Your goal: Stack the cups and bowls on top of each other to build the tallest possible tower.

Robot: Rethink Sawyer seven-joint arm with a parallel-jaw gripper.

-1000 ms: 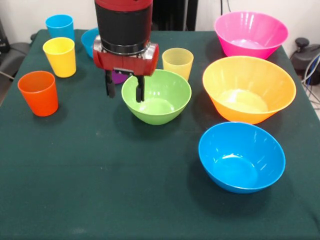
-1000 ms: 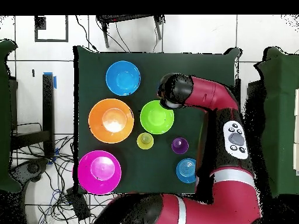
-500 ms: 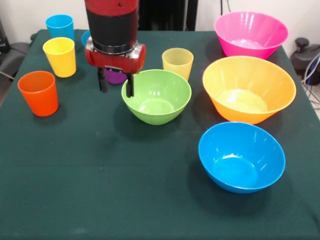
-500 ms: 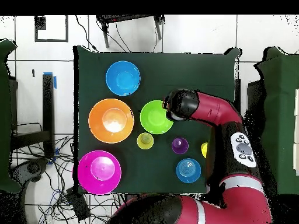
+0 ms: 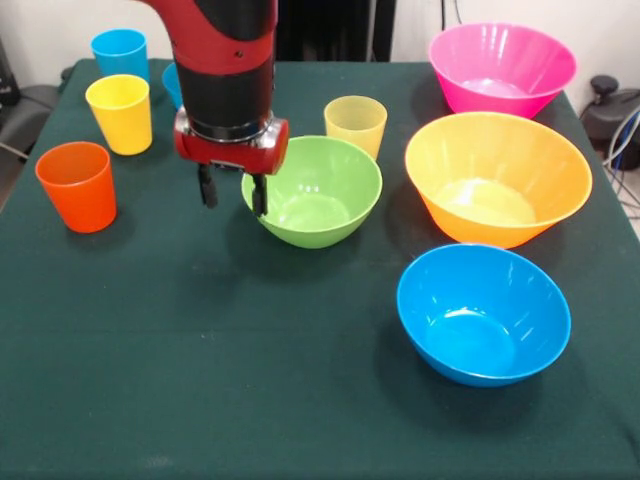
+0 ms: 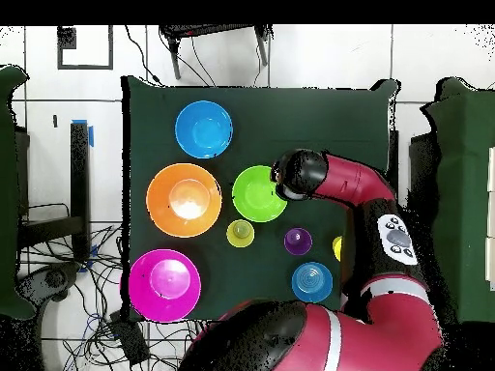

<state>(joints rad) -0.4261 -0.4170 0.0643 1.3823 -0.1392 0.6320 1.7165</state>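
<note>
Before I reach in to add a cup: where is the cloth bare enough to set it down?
The widest bare stretch is the near strip in the front view, left of the blue bowl and below the green bowl and orange cup. The far half is crowded, and the gripper hangs at the green bowl's rim.

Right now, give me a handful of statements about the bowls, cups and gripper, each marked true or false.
1. The gripper is open and holds nothing. True.
2. The orange cup sits inside the green bowl. False: it stands alone on the tablecloth, apart from the bowl.
3. The gripper hangs at the green bowl's rim. True.
4. The pink bowl is nested in the orange-yellow bowl. False: both stand separately.
5. The medium blue bowl is empty. True.
</note>
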